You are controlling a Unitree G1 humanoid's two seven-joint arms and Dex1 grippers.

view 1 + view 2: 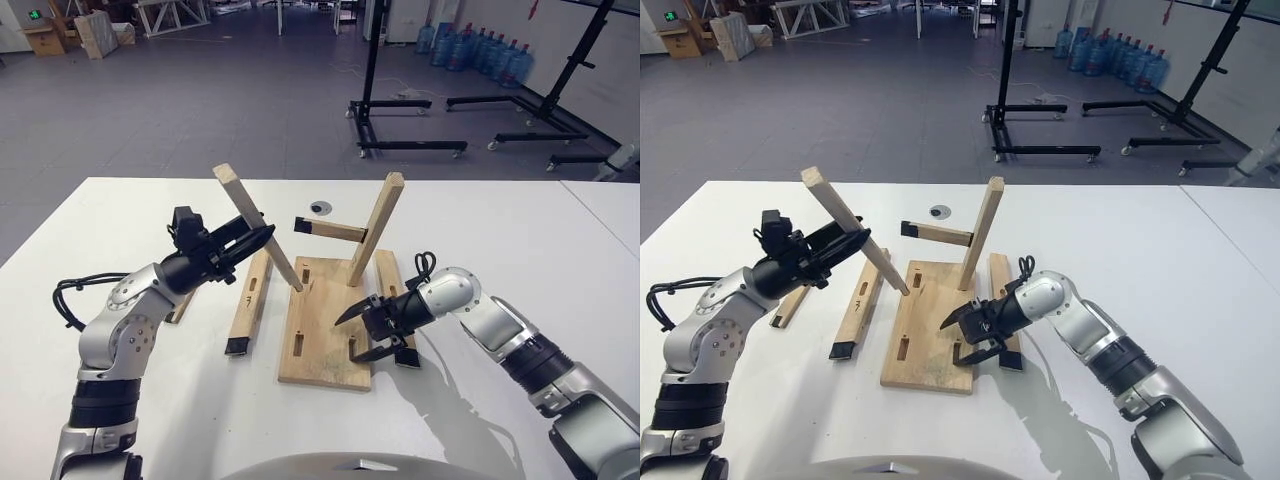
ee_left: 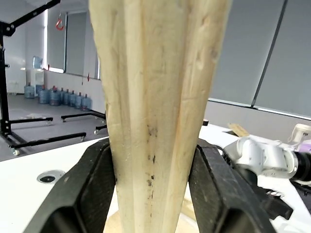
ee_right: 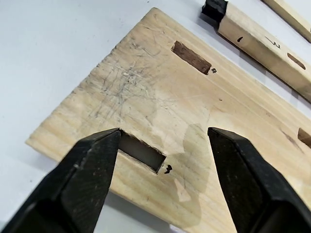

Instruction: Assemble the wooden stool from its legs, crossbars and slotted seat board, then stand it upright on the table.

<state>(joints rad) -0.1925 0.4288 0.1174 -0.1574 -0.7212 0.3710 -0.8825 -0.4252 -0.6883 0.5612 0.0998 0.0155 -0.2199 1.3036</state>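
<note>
The pale, scuffed seat board (image 1: 325, 352) is lying flat on the white table (image 1: 520, 240) with its rectangular slots facing up. At its 1 o'clock corner a leg (image 1: 376, 228) is standing in the board, leaning slightly, with a crossbar (image 1: 330, 230) jutting toward 9 o'clock. The left gripper (image 1: 265, 240) is clamping a second leg (image 1: 241, 198), which is slanting down toward the board's 10 o'clock edge. The right gripper (image 1: 344, 340) is hovering wide open and empty over the 5 o'clock slot. A black-capped leg (image 1: 248, 303) is lying flat at the board's 9 o'clock.

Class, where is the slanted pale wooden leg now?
The slanted leg sits left of centre in the eye views, clamped in the left hand, lower end at the slotted wooden seat board.
</note>
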